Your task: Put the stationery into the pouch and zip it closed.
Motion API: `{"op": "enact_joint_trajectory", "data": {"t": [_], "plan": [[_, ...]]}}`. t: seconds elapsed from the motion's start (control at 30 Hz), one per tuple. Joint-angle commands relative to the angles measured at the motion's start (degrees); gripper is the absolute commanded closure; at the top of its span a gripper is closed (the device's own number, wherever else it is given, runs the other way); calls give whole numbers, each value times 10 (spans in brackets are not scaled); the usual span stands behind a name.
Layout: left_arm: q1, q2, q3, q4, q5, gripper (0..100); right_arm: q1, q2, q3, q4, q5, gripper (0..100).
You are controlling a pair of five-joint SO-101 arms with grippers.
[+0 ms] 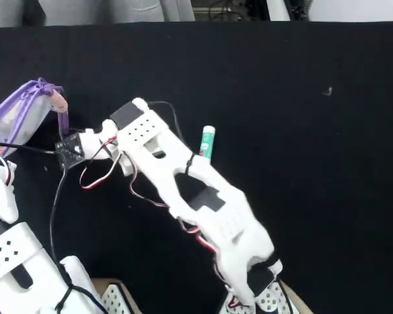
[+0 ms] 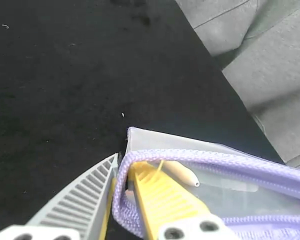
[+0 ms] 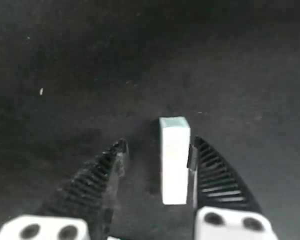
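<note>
A clear pouch (image 1: 16,114) with purple zip trim stands at the table's far left. My left gripper (image 2: 121,160) is shut on the pouch's (image 2: 230,185) purple edge, its yellow finger inside and its grey finger outside. A white pen-like tip (image 2: 187,176) shows inside the pouch. My right gripper (image 3: 159,144) is open just above the black table, with a pale white eraser block (image 3: 174,160) standing between its fingers and touching one of them. The right arm (image 1: 183,176) stretches from the front middle toward the pouch. A white and green glue stick (image 1: 207,142) lies beside that arm.
Black cloth (image 1: 301,131) covers the table, and its right half is open. The left arm's base (image 1: 13,261) sits at the front left corner. Loose wires (image 1: 92,176) hang under the right arm's wrist. Grey fabric lies beyond the table's back edge.
</note>
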Motion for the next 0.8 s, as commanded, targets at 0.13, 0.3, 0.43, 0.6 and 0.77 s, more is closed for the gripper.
{"op": "enact_joint_trajectory", "data": {"t": [0.13,0.3,0.43,0.6,0.77], "plan": [[-8,-6,-4,-33,4,971,25,100,-175,60,10,797],[-8,-6,-4,-32,4,971,41,184,-281,77,10,797],[-8,-6,-3,-32,4,971,42,237,-363,102,10,798],[-8,-6,-3,-32,4,971,43,271,-455,134,10,867],[-5,-6,-3,-31,4,971,46,272,-501,155,10,972]]}}
